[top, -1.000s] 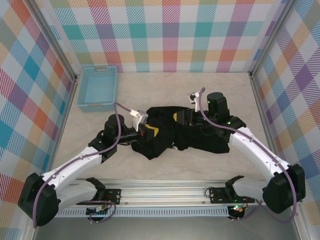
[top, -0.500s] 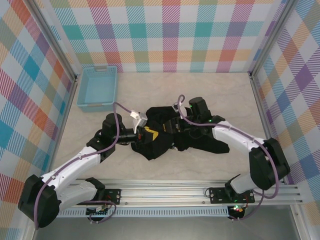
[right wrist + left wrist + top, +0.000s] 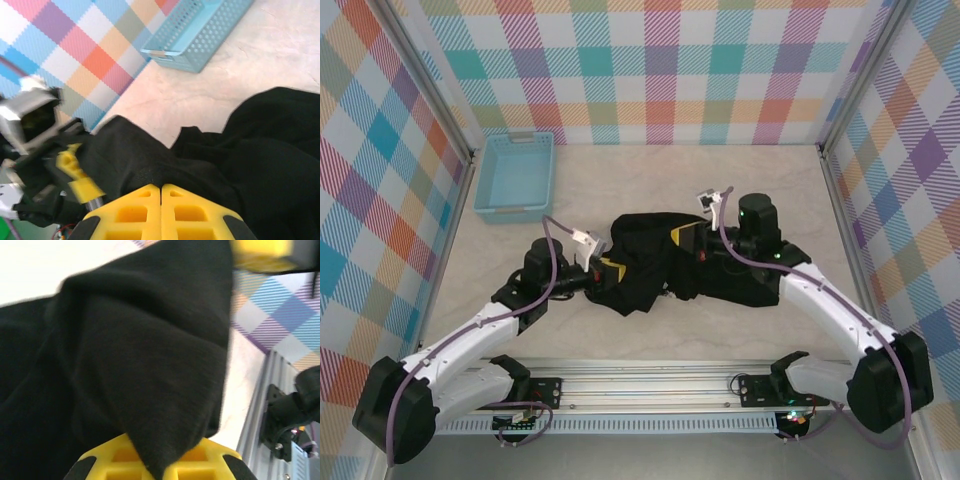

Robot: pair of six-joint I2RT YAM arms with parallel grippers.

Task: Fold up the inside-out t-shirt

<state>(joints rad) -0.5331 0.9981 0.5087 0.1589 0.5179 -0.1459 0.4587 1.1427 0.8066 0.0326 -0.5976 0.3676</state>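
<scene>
Plaid-walled table (image 3: 620,185): left gripper (image 3: 610,268) and right gripper (image 3: 688,237) each pinch the t-shirt (image 3: 650,262) bunched between them; basket (image 3: 516,212) lies beyond the left.

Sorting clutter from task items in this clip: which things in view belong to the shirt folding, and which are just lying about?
Part of the job:
- t-shirt, bunched mid-table
- left claw, shut on the t-shirt
- right claw, shut at the t-shirt's folds

Just lying about:
- basket, at the far left of the table, apart from the t-shirt
</scene>
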